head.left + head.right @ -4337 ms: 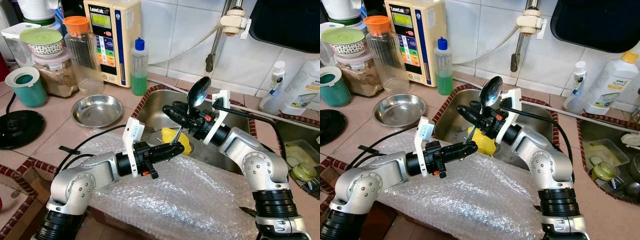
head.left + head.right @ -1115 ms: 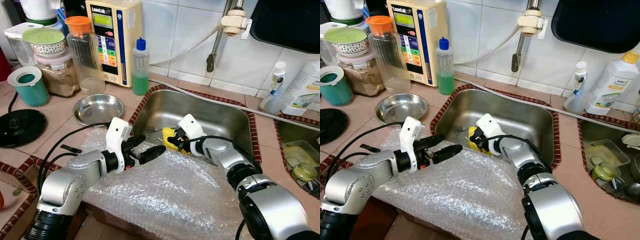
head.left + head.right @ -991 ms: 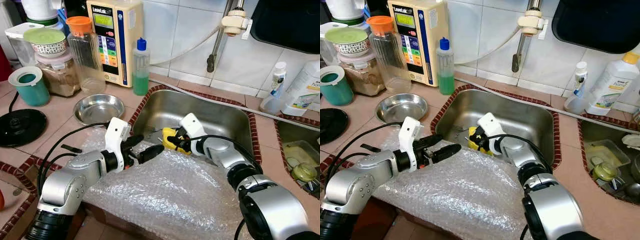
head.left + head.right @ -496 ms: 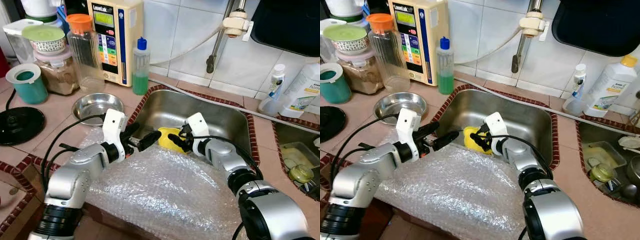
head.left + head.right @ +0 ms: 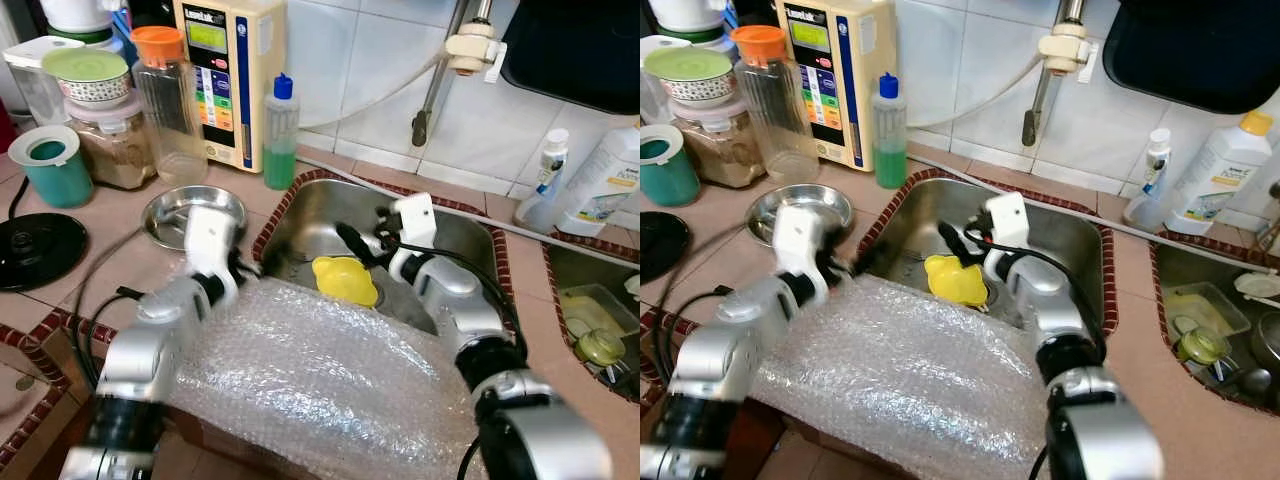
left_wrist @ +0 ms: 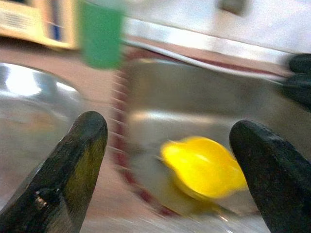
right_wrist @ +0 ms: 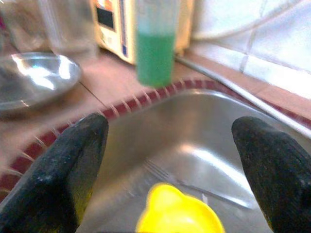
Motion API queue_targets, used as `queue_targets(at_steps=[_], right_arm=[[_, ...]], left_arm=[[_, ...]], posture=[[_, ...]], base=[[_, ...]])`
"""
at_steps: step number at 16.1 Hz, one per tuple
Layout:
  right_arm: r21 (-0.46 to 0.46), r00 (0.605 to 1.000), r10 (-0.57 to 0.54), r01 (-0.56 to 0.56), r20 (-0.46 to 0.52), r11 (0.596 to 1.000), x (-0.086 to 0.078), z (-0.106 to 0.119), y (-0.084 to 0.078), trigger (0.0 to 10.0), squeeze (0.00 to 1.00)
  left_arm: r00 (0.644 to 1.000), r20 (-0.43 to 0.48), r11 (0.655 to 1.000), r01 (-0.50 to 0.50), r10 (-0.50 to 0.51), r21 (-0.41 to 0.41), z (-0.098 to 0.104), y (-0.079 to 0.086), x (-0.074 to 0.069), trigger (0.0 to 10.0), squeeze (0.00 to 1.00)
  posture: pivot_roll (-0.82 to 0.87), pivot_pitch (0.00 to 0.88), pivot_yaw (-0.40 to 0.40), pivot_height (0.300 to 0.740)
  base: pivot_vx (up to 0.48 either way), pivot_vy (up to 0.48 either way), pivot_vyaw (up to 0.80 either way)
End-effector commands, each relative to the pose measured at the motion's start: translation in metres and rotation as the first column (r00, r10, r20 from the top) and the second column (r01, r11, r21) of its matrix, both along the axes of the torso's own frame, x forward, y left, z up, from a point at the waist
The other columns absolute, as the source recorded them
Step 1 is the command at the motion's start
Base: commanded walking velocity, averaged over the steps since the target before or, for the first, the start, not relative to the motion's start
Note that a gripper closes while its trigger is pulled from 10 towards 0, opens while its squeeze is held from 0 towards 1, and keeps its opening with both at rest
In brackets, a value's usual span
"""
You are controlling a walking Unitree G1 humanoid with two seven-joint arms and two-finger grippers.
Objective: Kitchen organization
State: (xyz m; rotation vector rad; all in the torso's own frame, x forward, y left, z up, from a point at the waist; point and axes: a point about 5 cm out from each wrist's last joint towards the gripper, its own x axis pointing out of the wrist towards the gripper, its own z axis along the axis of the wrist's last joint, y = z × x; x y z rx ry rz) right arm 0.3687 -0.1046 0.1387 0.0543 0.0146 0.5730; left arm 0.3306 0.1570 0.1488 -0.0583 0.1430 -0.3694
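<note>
Yellow lemon squeezer (image 5: 345, 280) sitting loose in sink (image 5: 455, 240), near front edge, nothing gripping it. Right gripper (image 7: 167, 170) hovering just above it at about 1 o'clock, fingers spread wide, empty. Left gripper (image 6: 172, 165) hanging over sink's left rim at 9 o'clock from squeezer, fingers also wide apart. Bubble wrap (image 5: 330, 380) lying across counter at 6 o'clock. Steel bowl (image 5: 180, 210) sitting at 10 o'clock, green bottle (image 5: 280, 135) behind.

Both arms smeared by motion blur in head views. Left gripper (image 5: 250, 268) tips blurred above bubble wrap (image 5: 330, 370) edge. Left wrist view blurry: yellow lid (image 6: 204, 167) just a soft blob. Fork (image 7: 167, 177) in sink (image 5: 1080, 245) faint. Right-hand basin contents too small to ID.
</note>
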Motion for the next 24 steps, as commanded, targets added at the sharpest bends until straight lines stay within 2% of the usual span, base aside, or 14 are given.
queue_targets(at_steps=[1, 2, 4, 5, 6, 7, 8, 10, 11, 13, 20, 21, 23, 24], right_arm=[[0.024, 1.0, 0.015, -0.016, 0.026, 1.0, -0.002, 0.009, 0.001, 10.0, 1.0], [0.062, 0.997, 0.051, -0.055, 0.059, 0.997, -0.011, 0.018, 0.01, 10.0, 1.0], [0.092, 0.987, 0.128, -0.137, 0.097, 0.986, -0.024, 0.027, 0.027, 10.0, 1.0], [0.111, 0.98, 0.173, -0.184, 0.098, 0.977, -0.032, 0.029, 0.036, 10.0, 0.92], [0.112, 0.978, 0.184, -0.194, 0.094, 0.974, -0.035, 0.029, 0.038, 10.0, 0.69], [0.113, 0.975, 0.202, -0.212, 0.093, 0.971, -0.037, 0.029, 0.041, 10.0, 0.33], [0.115, 0.974, 0.207, -0.217, 0.09, 0.969, -0.039, 0.029, 0.041, 10.0, 0.33], [0.119, 0.97, 0.228, -0.237, 0.082, 0.964, -0.045, 0.032, 0.044, 10.0, 0.07], [0.118, 0.97, 0.232, -0.24, 0.078, 0.964, -0.047, 0.033, 0.044, 10.0, 0.0], [0.117, 0.967, 0.244, -0.251, 0.072, 0.961, -0.052, 0.034, 0.046, 10.0, 0.0], [0.121, 0.963, 0.262, -0.268, 0.058, 0.956, -0.057, 0.034, 0.05, 10.0, 0.0], [0.125, 0.956, 0.289, -0.293, 0.049, 0.948, -0.06, 0.035, 0.051, 10.0, 0.0], [0.094, 0.888, 0.459, -0.455, -0.023, 0.885, -0.08, 0.034, 0.053, 10.0, 0.0], [0.074, 0.875, 0.482, -0.479, -0.031, 0.874, -0.083, 0.033, 0.052, 10.0, 0.0]], left_arm=[[0.995, 0.038, 0.996, -0.088, 0.088, 0.006, 0.007, 0.009, 0.007, 10.0, 1.0], [0.973, 0.05, 0.975, -0.224, 0.224, -0.001, 0.011, 0.025, 0.014, 10.0, 1.0], [0.938, 0.031, 0.938, -0.346, 0.346, 0.003, 0.009, 0.042, 0.019, 10.0, 1.0], [0.895, 0.01, 0.895, -0.446, 0.446, -0.01, 0.006, 0.054, 0.022, 10.0, 0.48], [0.874, 0.005, 0.874, -0.486, 0.486, -0.018, 0.005, 0.058, 0.023, 10.0, 0.0], [0.832, -0.023, 0.83, -0.555, 0.555, -0.041, 0.004, 0.065, 0.024, 10.0, 0.0], [0.81, -0.037, 0.809, -0.586, 0.585, -0.051, 0.003, 0.069, 0.024, 10.0, 0.0], [0.755, -0.102, 0.751, -0.655, 0.648, -0.081, -0.003, 0.079, 0.025, 10.0, 0.0], [0.756, -0.141, 0.747, -0.654, 0.64, -0.117, -0.007, 0.08, 0.025, 10.0, 0.0], [0.75, -0.227, 0.732, -0.659, 0.622, -0.171, -0.012, 0.079, 0.028, 10.0, 0.0], [0.771, -0.248, 0.73, -0.636, 0.587, -0.25, 0.008, 0.066, 0.051, 10.0, 0.0], [0.761, -0.277, 0.725, -0.646, 0.587, -0.239, 0.005, 0.064, 0.052, 10.0, 0.0], [0.74, -0.338, 0.716, -0.663, 0.582, -0.217, -0.004, 0.062, 0.052, 10.0, 0.0], [0.728, -0.36, 0.706, -0.674, 0.584, -0.218, -0.006, 0.062, 0.052, 4.7, 0.0]], posture=[[0.12, 0.0, -0.096, 0.74], [0.12, 0.0, -0.093, 0.74], [0.11, 0.0, -0.088, 0.74], [0.11, 0.0, -0.087, 0.74], [0.11, 0.0, -0.087, 0.74], [0.11, 0.0, -0.085, 0.74], [0.11, 0.0, -0.085, 0.74], [0.11, 0.0, -0.083, 0.74], [0.11, 0.0, -0.082, 0.74], [0.1, 0.0, -0.08, 0.74], [0.09, 0.0, -0.065, 0.74], [0.09, 0.0, -0.063, 0.74], [0.08, 0.0, -0.057, 0.74], [0.08, 0.0, -0.056, 0.74]], base=[[0.0, 0.0, 0.0], [0.0, 0.0, 0.0], [0.0, 0.0, 0.0], [0.0, 0.0, 0.0], [0.0, 0.0, 0.0], [0.0, 0.0, 0.0], [0.0, 0.0, 0.0], [0.0, 0.0, 0.0], [0.0, 0.0, 0.0], [0.0, 0.0, 0.0], [0.0, 0.0, 0.0], [0.0, 0.0, 0.0], [0.0, 0.0, 0.0], [0.0, 0.0, 0.0]])
